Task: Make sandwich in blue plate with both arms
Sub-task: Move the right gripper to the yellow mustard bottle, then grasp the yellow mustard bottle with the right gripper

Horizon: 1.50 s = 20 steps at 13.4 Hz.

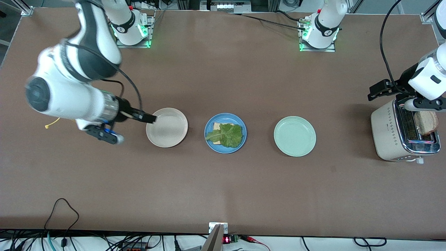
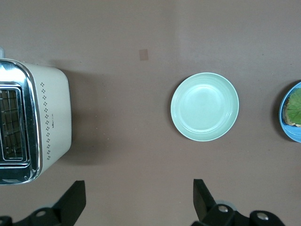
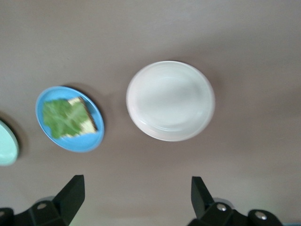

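The blue plate [image 1: 225, 150] sits mid-table and carries one bread slice [image 1: 216, 124] under a ruffled green lettuce leaf [image 1: 228, 135]. A second bread slice [image 1: 425, 122] stands in the slot of a cream toaster [image 1: 386, 136] at the left arm's end. My left gripper [image 1: 399, 96] hangs open and holds nothing above that toaster [image 2: 47, 122]; its wrist view shows it [image 2: 139, 197] with only table between the fingers. My right gripper [image 1: 129, 127] is open and holds nothing beside the cream plate [image 1: 167, 127]. In its wrist view [image 3: 136, 195] the blue plate [image 3: 70, 143] and lettuce [image 3: 63, 117] lie off to one side.
The cream plate [image 3: 170, 101] and a pale green plate [image 1: 294, 136] flank the blue one, and both hold nothing. The green plate [image 2: 204, 107] lies between the blue plate and the toaster. A yellow strap [image 1: 52, 122] lies under the right arm. Cables run along the table's near edge.
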Available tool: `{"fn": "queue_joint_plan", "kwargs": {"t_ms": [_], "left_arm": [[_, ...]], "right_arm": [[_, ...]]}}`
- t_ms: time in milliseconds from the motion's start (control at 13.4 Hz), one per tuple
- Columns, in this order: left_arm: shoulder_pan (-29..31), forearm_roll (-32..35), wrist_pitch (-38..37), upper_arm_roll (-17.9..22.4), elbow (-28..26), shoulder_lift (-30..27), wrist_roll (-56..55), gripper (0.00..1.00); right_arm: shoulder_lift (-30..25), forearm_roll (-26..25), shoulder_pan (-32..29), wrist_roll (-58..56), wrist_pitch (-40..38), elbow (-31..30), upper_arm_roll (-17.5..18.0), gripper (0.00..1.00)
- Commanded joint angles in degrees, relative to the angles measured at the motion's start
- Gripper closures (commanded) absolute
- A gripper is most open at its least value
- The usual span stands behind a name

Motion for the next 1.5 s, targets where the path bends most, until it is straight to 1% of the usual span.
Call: {"fn": "queue_joint_plan", "kwargs": {"t_ms": [0,75,150,225,299,524,599,824,1048,1273,1422], "left_arm": [[0.18,1.41,-0.44,-0.49,-0.54,-1.13,0.37,0.00],[0.18,1.41,-0.27,-0.49,-0.28,-0.87,0.72,0.00],[0.18,1.50,-0.36,-0.40,1.03,-0.35,0.98,0.00],[0.09,1.58,-0.70,-0.40,2.26,0.70,0.99,0.00],[0.18,1.59,-1.06,-0.40,2.71,0.89,0.99,0.00],[0.00,1.50,-1.67,-0.40,2.71,0.98,0.90,0.00],[0.00,1.50,-1.67,-0.40,2.80,0.98,0.81,0.00],[0.09,1.50,-1.67,-0.40,3.76,1.50,0.37,0.00],[0.09,1.41,-1.85,-0.40,3.68,1.68,0.28,0.00],[-0.17,1.32,-2.81,-0.40,3.68,2.03,0.55,0.00],[-0.18,1.23,-2.82,-0.40,3.76,2.03,0.46,0.00]], "right_arm": [[-10.46,-6.30,-4.27,-11.37,-0.03,-11.69,1.81,0.00],[-13.37,-8.85,-7.33,-16.20,0.05,-14.86,3.12,0.00],[-15.74,-11.14,-11.11,-20.95,0.05,-17.59,5.22,0.00],[-17.68,-13.16,-14.80,-25.35,0.40,-19.97,7.24,0.00],[-19.18,-15.44,-18.14,-30.18,0.58,-22.17,8.39,0.00],[-20.78,-17.83,-26.94,-47.39,2.50,-25.52,8.40,0.00],[-20.78,-18.54,-29.92,-53.71,4.26,-26.49,8.40,0.00],[-20.34,-18.46,-37.14,-75.24,12.33,-30.18,8.40,0.00],[-18.68,-16.62,-41.63,-91.08,16.92,-31.15,8.40,0.00],[-16.30,-9.68,-47.34,-108.31,19.21,-32.03,8.40,0.00],[-13.50,-4.33,-50.07,-117.98,19.74,-32.30,8.32,0.00]]}}
